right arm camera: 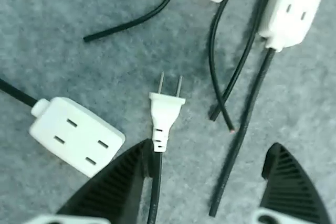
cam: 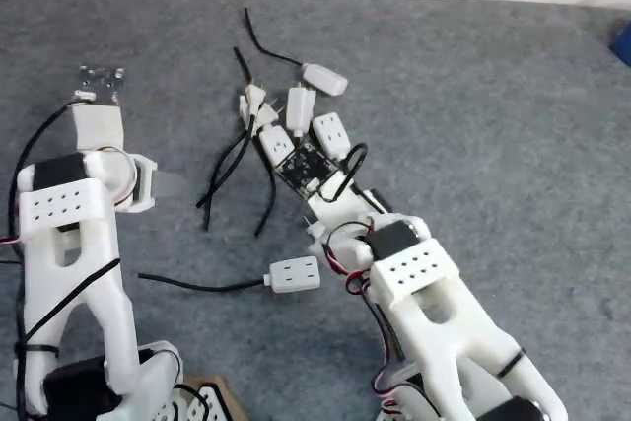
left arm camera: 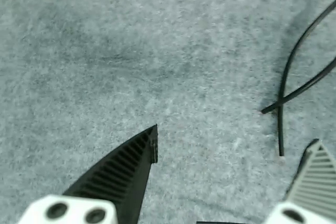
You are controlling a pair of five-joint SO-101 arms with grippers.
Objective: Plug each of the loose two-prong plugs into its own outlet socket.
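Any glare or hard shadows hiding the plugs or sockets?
High view: even light, faint shadows; lone socket stands out on grey carpet. Right wrist view: plug and prongs, by the open right claw, show no glare. Left wrist view: soft dark patches on carpet, no glare.

Loose white plugs and sockets lie scattered on grey carpet (cam: 473, 96). In the high view, one socket block (cam: 276, 143) and a second socket block (cam: 331, 135) lie side by side. Just beyond them are a centre plug (cam: 301, 101), a small plug (cam: 254, 99) and an oblong plug (cam: 322, 78) with a curling black cord. A third socket block (cam: 295, 274) lies well apart on its own black lead. In the right wrist view, a two-prong plug (right arm camera: 167, 109) lies flat with its prongs bare, just beside a two-outlet socket (right arm camera: 76, 135) but not touching it. A farther socket (right arm camera: 289, 6) lies beyond. Loose black cords (left arm camera: 286, 93) cross in the left wrist view.
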